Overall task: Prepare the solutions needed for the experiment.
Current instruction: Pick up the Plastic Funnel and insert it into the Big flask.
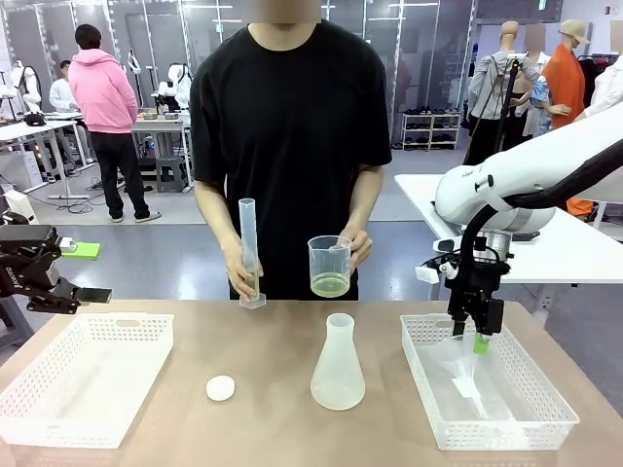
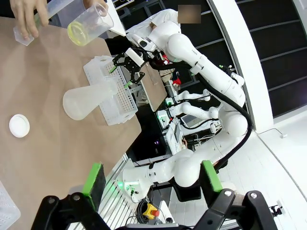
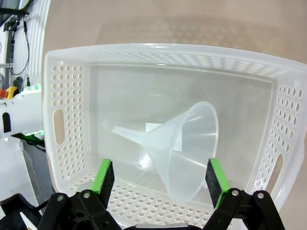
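- White lettering shows on the black body of the left gripper (image 1: 92,294) in the front view, too small to read. Faint graduation marks on the beaker (image 1: 329,265) are likewise too small to read.
- The solutions (image 1: 330,285) form a shallow pale yellow-green layer in the bottom of the beaker. One hand (image 1: 356,248) of the person holds the beaker above the far edge of the table (image 1: 273,418).
- The person's other hand (image 1: 238,277) grips the tall measuring cylinder (image 1: 247,243), which stands upright just beside the beaker.
- The right gripper (image 1: 477,336) hangs over the right basket (image 1: 421,375), well apart from the solutions and to their right.
- In the right wrist view its jaws are apart. A clear funnel (image 3: 182,153) lies on its side in the basket between the green pads (image 3: 103,175).
- The left gripper hovers at the table's left edge behind the left basket (image 1: 88,321), farthest from the solutions, with its jaws spread wide.
- An empty-looking conical flask (image 1: 338,365) and a white round cap (image 1: 220,387) sit on the table between the baskets.
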